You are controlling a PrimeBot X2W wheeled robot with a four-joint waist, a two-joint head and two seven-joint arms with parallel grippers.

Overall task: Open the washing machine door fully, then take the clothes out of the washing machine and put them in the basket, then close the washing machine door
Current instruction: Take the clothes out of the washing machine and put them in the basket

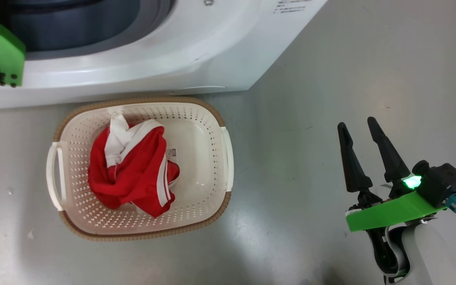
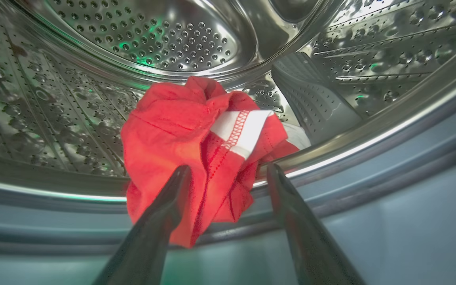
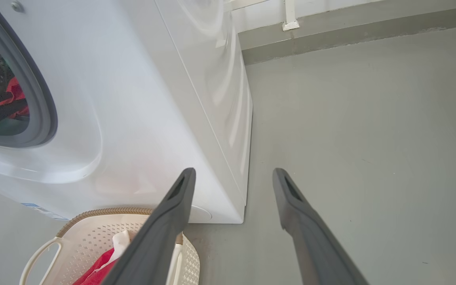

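Counts: one washing machine [image 1: 141,67], one basket [image 1: 217,114], two claws, two lots of red clothes.

Lot one is a red bundle [image 1: 133,174] with white stripes and trim, crumpled in the basket toward its left half. Can't tell how many pieces it is. The basket sits on the grey floor [image 1: 331,71], just in front of the machine's base.

Lot two is a red garment [image 2: 164,130] with a white stitched patch, lying at the front lip of the steel drum [image 2: 152,35] and hanging over onto the grey-blue gasket [image 2: 370,190]. A white scrap shows behind it; can't tell whether it is a separate piece.

The left wrist view gives the drum interior. There the left claw [image 2: 228,167] is open, fingers spread to either side of the garment's lower fold, nothing clamped; contact unclear.

The head view gives the whole basket. The right claw [image 1: 356,122] is open and empty over bare floor, well right of the basket.

The right wrist view adds the machine's white side panel, a corner of the basket, and a bit of red inside the round opening.
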